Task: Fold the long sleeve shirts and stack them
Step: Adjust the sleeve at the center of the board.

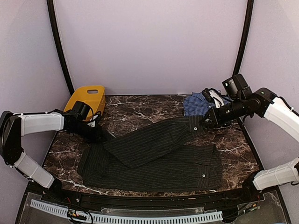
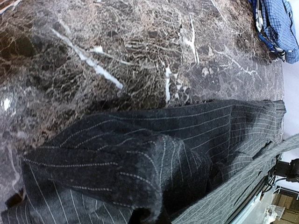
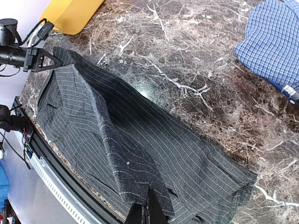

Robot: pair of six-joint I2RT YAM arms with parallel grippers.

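While both my jaws pinch shut on the black pinstriped shirt (image 1: 154, 158), left at its left edge, right at the cuff end, I'm mid-fold, lower centre of bench (image 1: 140, 109). Blue checked shirt (image 1: 196, 103) lies upper right. Next, I judge: lay stretched sleeve (image 1: 154, 137) flat, release.

the black shirt (image 1: 159, 161) between the right fingers (image 3: 150, 210) has pale pinstripes. the blue shirt (image 1: 195, 103) beyond them is small-checked.

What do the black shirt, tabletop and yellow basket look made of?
Black shirt: thin woven cloth, matte; it drapes and creases.
Tabletop: glossy dark marble look, white veins, glare; possibly laminate.
Yellow basket: probably moulded plastic, smooth, rigid handle slot.
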